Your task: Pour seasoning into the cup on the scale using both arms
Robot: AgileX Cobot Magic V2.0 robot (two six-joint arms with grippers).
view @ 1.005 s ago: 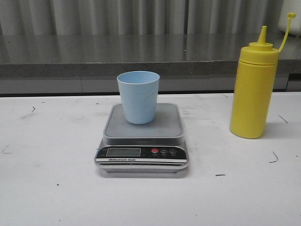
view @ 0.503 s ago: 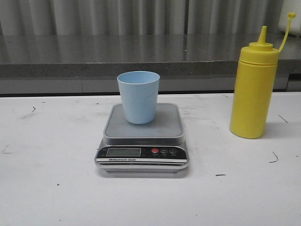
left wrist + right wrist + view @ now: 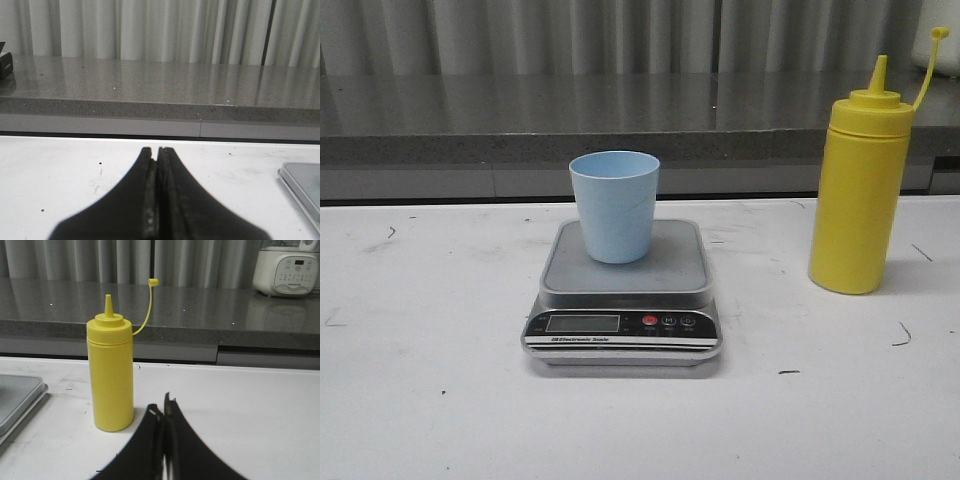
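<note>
**A:** What does the front view show?
**B:** A light-blue cup (image 3: 614, 205) stands upright on the scale (image 3: 623, 295). The yellow seasoning bottle (image 3: 858, 190) stands well to its right, tip cover off. No arms appear.

**A:** And the left wrist view?
**B:** The left gripper (image 3: 157, 152) is pressed closed and empty over the table (image 3: 60, 170).

**A:** The right wrist?
**B:** The right gripper (image 3: 162, 407) is also closed and empty, near the bottle. It should probably open wide and grasp mid-body, squarely.
</note>
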